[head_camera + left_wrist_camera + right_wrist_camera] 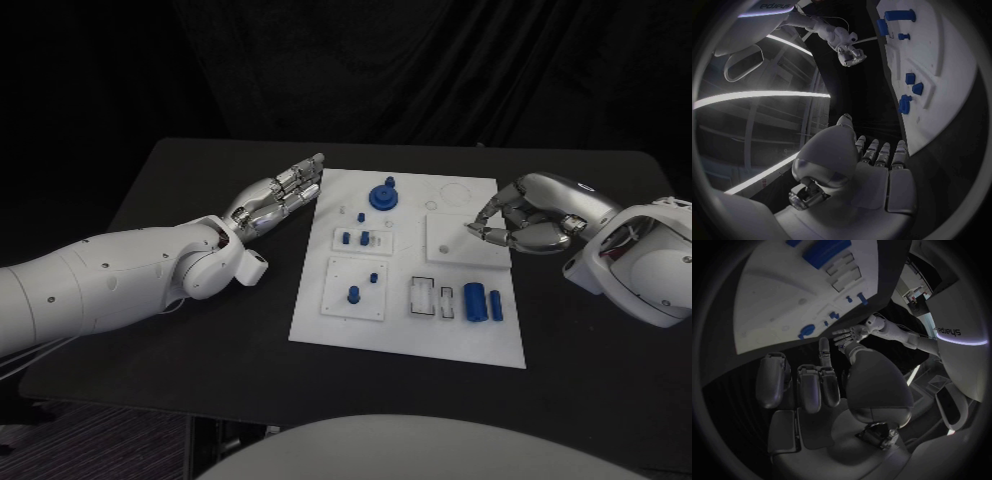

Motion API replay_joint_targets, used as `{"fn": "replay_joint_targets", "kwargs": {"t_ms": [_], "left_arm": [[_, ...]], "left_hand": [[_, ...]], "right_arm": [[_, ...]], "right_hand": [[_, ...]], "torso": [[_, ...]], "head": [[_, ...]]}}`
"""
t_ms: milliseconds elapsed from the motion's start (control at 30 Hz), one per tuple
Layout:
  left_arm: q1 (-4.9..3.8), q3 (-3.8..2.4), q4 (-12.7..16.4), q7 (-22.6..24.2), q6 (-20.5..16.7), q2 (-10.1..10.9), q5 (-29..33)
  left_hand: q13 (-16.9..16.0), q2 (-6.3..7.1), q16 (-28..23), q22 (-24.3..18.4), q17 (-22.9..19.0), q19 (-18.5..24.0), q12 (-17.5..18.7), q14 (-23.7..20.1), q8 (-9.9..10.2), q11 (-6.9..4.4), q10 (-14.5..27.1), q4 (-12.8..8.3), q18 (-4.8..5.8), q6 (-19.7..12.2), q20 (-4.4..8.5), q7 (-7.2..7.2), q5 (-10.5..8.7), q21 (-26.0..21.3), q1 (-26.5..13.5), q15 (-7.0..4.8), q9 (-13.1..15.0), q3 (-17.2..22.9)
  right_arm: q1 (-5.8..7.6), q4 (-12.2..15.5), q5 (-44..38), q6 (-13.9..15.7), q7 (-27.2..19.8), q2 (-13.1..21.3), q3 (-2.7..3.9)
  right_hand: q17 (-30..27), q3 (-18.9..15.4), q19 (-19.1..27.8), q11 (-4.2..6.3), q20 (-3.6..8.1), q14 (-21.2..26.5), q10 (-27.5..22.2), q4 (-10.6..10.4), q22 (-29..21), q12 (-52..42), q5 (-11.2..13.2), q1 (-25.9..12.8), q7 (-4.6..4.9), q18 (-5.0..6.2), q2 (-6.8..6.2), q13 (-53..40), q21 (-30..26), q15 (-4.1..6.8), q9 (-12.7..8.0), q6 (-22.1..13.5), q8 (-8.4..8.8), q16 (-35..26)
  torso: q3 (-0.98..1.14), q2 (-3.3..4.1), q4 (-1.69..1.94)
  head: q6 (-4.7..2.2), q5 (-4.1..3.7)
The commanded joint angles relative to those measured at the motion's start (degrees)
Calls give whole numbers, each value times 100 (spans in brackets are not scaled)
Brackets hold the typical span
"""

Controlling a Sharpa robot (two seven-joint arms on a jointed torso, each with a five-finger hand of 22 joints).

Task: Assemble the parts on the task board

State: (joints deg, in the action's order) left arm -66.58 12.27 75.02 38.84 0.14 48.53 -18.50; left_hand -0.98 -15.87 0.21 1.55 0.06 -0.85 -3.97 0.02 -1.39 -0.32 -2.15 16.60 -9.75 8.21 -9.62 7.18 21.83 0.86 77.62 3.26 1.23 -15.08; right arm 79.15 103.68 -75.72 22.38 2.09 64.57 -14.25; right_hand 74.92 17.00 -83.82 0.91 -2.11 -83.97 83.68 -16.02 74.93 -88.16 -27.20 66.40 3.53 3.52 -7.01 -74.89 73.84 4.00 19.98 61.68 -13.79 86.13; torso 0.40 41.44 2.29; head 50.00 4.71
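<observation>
Left hand (284,195) flat and empty at the task board (411,335) edge; right hand (522,222) curled over the board's right side, seemingly empty. Blue parts (483,301) nearby; blind grab could knock them.

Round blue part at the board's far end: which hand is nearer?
Left. The left hand lies flat beside the board's left edge, near the round blue part. The right hand sits curled over the board's right edge, farther away.

Task board (408,330) mid-table (173,180), left hand (277,198) beside its left edge, right hand (522,222) seemingly over its right edge.
</observation>
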Motion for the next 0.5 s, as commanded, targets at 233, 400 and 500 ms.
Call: {"fn": "replay_joint_targets", "kwargs": {"t_ms": [233,400,500], "left_arm": [[15,-5,11,410,-46,20,0],[19,-5,8,343,22,12,0],[23,-5,0,304,49,15,0]], "left_hand": [[6,10,-21,4,-6,-14,37,-2,22,77,7,10,-40,-8,-6,-102,60,-5,35,18,-5,-9],[8,-1,-21,2,-6,-15,50,-2,23,98,13,6,-36,-14,-37,-130,79,-5,57,65,-5,6],[9,-4,-21,3,-6,-16,56,-2,23,114,15,4,-33,-21,-53,-140,90,-4,70,88,-6,13]], "right_arm": [[-7,40,-382,-1680,2165,91,0],[-23,149,-833,-2102,2586,106,-1],[-30,205,-945,-2211,2737,115,-1]], "right_hand": [[1508,-206,-416,187,158,-603,632,-53,1343,-184,0,-492,-255,-225,-54,-1511,1050,196,1361,-81,-1063,387],[1508,-319,-514,266,280,-603,632,-83,1425,-184,-20,-946,-369,-287,-88,-1511,1349,335,1781,189,-1368,387],[1508,-324,-531,297,308,-603,632,-83,1439,-184,-19,-1147,-402,-299,-51,-1511,1402,363,1891,252,-1399,387]], "torso": [[-7,2,6],[-2,4,22],[6,2,-4]], "head": [[0,-52],[0,-154],[0,-189]]}}
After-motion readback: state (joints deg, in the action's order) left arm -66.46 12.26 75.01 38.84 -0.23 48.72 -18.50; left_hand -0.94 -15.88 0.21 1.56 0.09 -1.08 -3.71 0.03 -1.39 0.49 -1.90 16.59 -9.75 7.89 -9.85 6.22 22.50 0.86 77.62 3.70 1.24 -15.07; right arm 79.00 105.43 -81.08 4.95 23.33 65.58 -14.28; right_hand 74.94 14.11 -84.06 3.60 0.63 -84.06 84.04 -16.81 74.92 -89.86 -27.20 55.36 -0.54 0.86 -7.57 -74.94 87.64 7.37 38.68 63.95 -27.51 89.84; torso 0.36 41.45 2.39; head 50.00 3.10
